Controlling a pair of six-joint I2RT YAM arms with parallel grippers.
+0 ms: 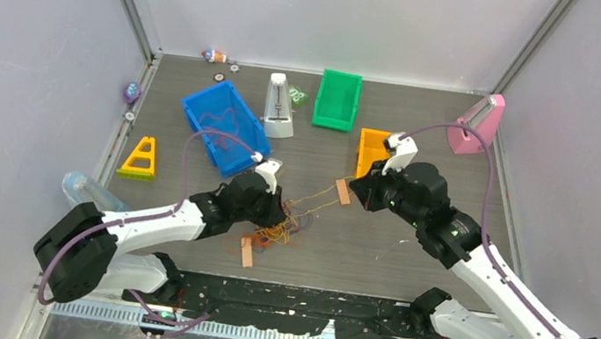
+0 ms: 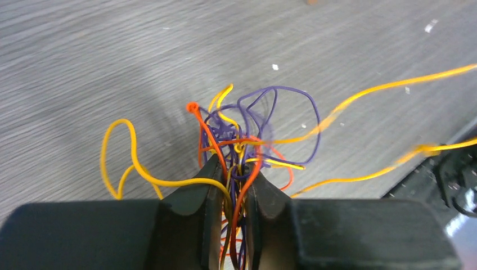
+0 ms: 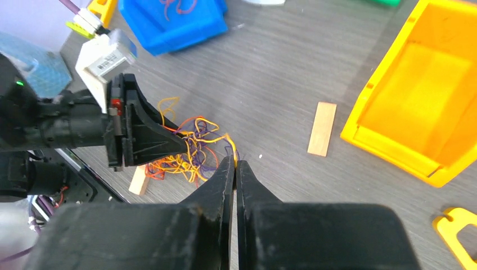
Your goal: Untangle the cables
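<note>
The cables [image 1: 282,225] are a loose tangle of orange, yellow, red and purple strands on the table between the arms. My left gripper [image 1: 275,209] is shut on a bundle of these strands; in the left wrist view they [image 2: 253,126] fan out beyond its jaws [image 2: 233,167]. My right gripper [image 1: 355,191] is shut, with a yellow strand [image 3: 228,139] pinched at its tip [image 3: 235,162]. Thin yellow strands [image 1: 317,198] stretch from the tangle to the right gripper. The tangle [image 3: 188,152] also shows in the right wrist view.
A blue bin [image 1: 223,123], a white upright object [image 1: 279,106], a green bin [image 1: 338,99], an orange bin [image 1: 371,148] and a pink object [image 1: 476,123] stand behind. A yellow triangle [image 1: 140,158] lies left. Tan strips lie by the right gripper [image 1: 343,193] and by the tangle [image 1: 247,251].
</note>
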